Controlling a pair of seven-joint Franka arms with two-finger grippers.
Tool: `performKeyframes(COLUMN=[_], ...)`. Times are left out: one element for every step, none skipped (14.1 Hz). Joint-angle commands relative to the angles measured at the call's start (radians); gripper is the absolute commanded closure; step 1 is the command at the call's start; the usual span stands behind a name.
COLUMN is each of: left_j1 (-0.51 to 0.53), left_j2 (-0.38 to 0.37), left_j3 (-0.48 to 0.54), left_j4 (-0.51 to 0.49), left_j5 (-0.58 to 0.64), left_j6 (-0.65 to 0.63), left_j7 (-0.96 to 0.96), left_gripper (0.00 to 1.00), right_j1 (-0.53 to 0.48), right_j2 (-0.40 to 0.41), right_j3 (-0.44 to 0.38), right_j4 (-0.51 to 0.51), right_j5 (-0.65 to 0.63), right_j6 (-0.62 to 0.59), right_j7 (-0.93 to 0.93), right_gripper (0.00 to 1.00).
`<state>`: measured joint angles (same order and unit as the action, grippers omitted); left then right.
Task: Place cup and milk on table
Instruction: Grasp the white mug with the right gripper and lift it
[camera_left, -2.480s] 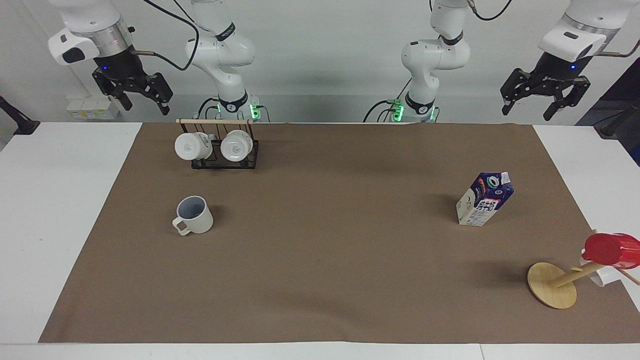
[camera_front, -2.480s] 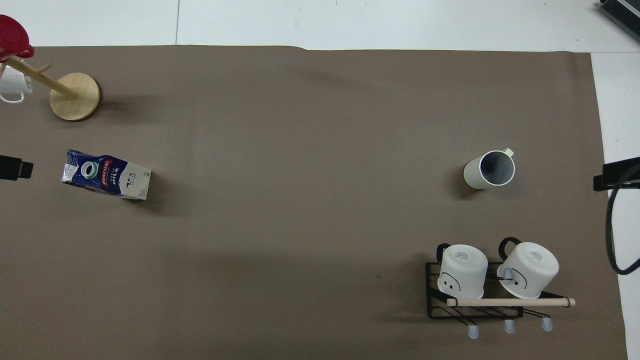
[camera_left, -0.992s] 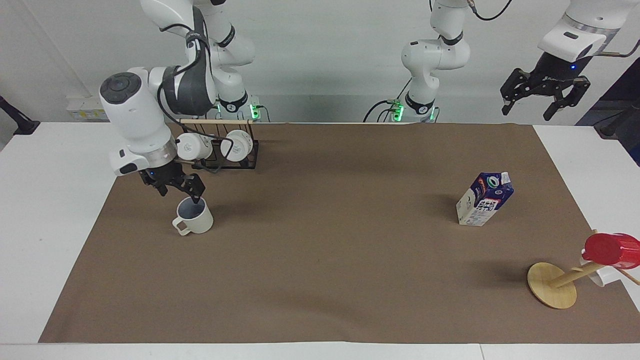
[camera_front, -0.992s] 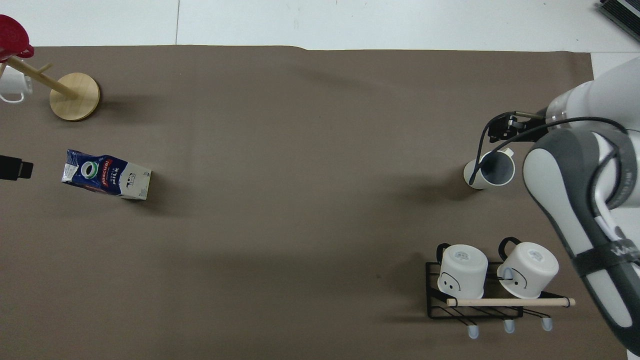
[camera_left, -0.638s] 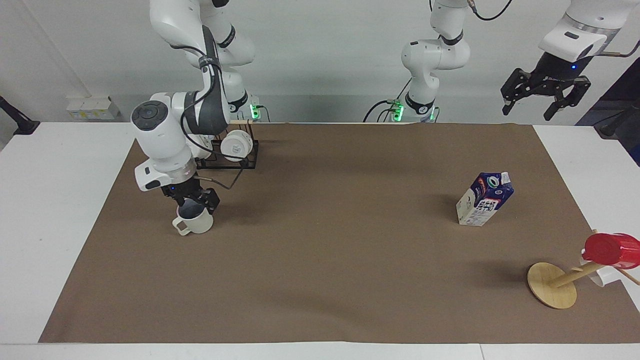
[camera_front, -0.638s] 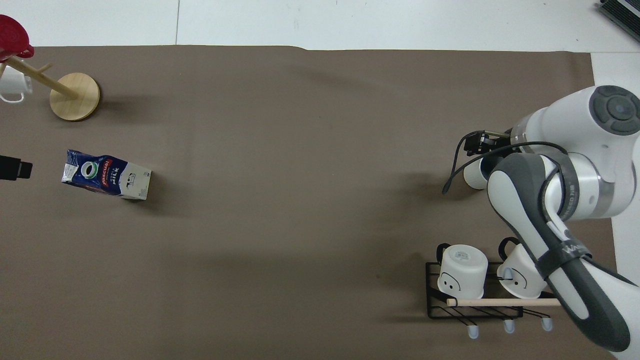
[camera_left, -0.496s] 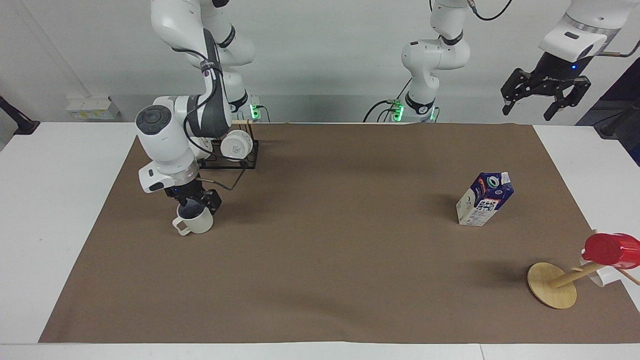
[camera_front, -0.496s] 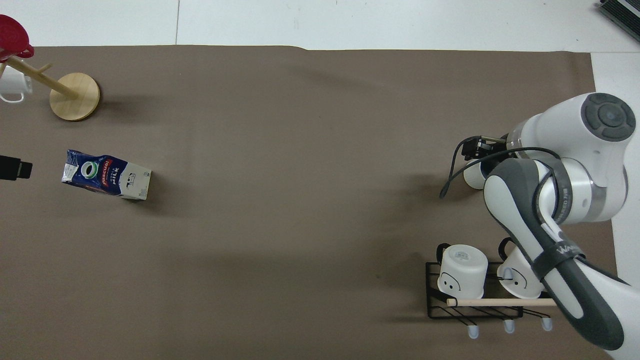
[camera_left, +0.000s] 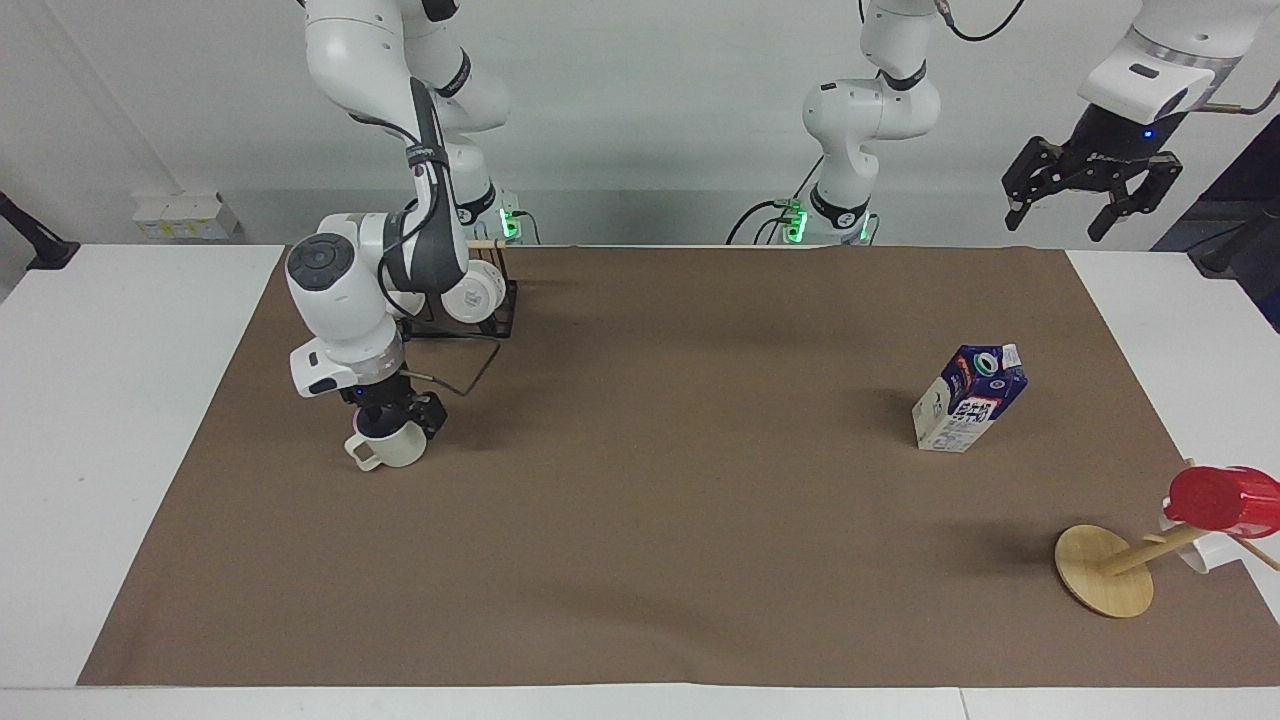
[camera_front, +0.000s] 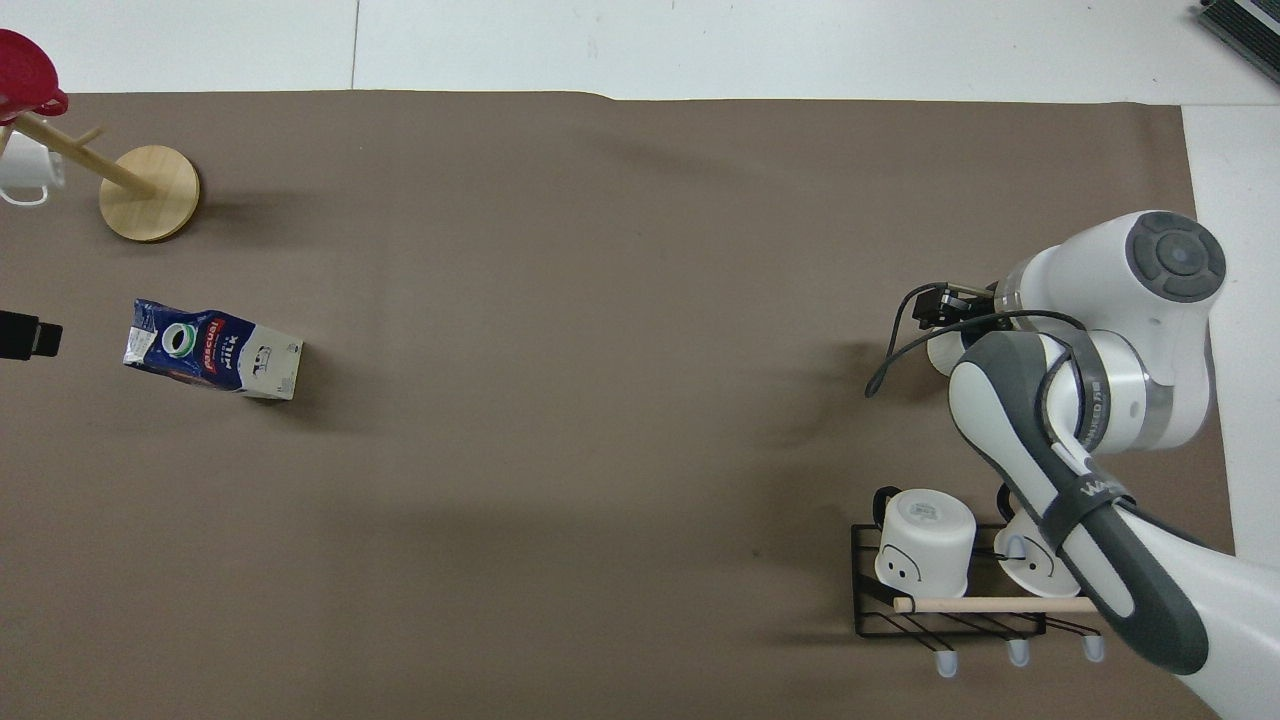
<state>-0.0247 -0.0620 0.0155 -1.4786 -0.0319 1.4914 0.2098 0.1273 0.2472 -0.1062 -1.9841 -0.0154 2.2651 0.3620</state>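
The cream-beige cup (camera_left: 397, 452) stands upright on the brown mat of the table (camera_left: 650, 540), toward the right arm's end. My right gripper (camera_left: 400, 417) is down at the cup's rim, open, with its fingers astride the rim. In the overhead view the arm hides most of the cup (camera_front: 941, 356), and the right gripper (camera_front: 948, 306) shows just over it. The milk (camera_left: 968, 398) stands on the mat toward the left arm's end and also shows in the overhead view (camera_front: 212, 350). My left gripper (camera_left: 1087, 205) waits open, raised over that end.
A black wire rack (camera_left: 478, 322) with two white mugs stands nearer to the robots than the cup; the right arm passes over it (camera_front: 925, 545). A wooden mug tree (camera_left: 1103, 570) with a red cup (camera_left: 1222, 497) stands farther from the robots than the milk.
The right arm has swung in from its raised rest and lowered its gripper onto the cup's rim. The cup, the milk and the left arm have not moved.
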Motion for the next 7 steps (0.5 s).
performKeyframes(left_j1=[0.054,0.045,0.032,0.010,-0.006,-0.009,-0.014], left_j2=[-0.010,-0.012,-0.012,-0.010,-0.007,-0.007,-0.007], left_j3=[-0.061,-0.060,-0.052,-0.033,-0.013,-0.009,-0.005], left_j4=[-0.008,-0.008,-0.008,-0.005,-0.003,-0.002,-0.002], left_j5=[0.001,0.001,0.000,0.001,0.003,0.001,0.003], left_j6=[-0.002,-0.002,0.000,0.001,-0.005,-0.013,-0.013], left_j7=[0.000,0.000,0.000,0.002,0.003,0.005,0.005], left_gripper=[0.00,0.00,0.00,0.00,0.00,0.00,0.00], right_j1=[0.000,0.005,0.005,0.006,0.006,0.006,0.006], right_j2=[-0.002,-0.002,-0.002,-0.002,-0.002,0.003,0.007], right_j3=[0.003,0.002,0.002,0.002,0.002,0.002,0.003], right_j4=[-0.009,-0.007,-0.007,-0.004,-0.002,0.004,0.011], right_j5=[0.014,0.012,0.012,0.012,0.012,0.012,0.012], right_j6=[0.021,0.021,0.021,0.019,0.019,0.017,0.010], right_j7=[0.014,0.005,0.011,0.009,0.009,0.000,0.000], right_gripper=[0.50,0.65,0.74,0.83,0.92,1.00,1.00])
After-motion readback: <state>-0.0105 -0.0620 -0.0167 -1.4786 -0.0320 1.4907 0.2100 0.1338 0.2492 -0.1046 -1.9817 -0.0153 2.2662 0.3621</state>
